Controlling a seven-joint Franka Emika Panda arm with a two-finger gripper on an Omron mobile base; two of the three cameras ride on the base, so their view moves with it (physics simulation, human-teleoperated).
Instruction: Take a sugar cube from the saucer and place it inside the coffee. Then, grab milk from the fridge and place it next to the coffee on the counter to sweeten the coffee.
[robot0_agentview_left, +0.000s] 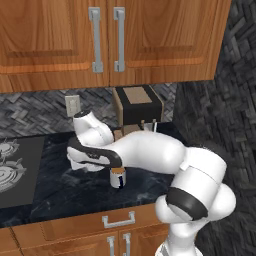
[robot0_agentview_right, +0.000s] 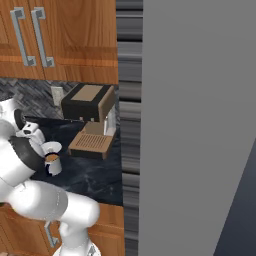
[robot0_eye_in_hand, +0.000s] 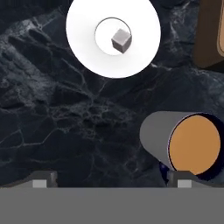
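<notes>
The black marbled counter (robot0_agentview_left: 65, 185) runs under wooden wall cabinets (robot0_agentview_left: 55, 40) with silver bar handles, and a grey herringbone-tiled backsplash (robot0_agentview_left: 35, 107) with a wall socket (robot0_agentview_left: 72, 104) rises behind it. A stovetop (robot0_agentview_left: 15, 170) is set into the counter at its left end. Near the back edge stands a brown-and-black coffee machine (robot0_agentview_right: 90, 117); right of it a dark stone-tiled wall closes the room.

In the hand view the white saucer (robot0_eye_in_hand: 83, 39) lies flat on the stone with the sugar cube (robot0_eye_in_hand: 121, 40) at its centre. The coffee (robot0_eye_in_hand: 183, 144), a white mug of brown liquid, stands apart from the saucer, closer to the front edge.

The gripper (robot0_eye_in_hand: 111, 181) hovers over the counter beside the mug, its jaws spread wide and holding nothing.
</notes>
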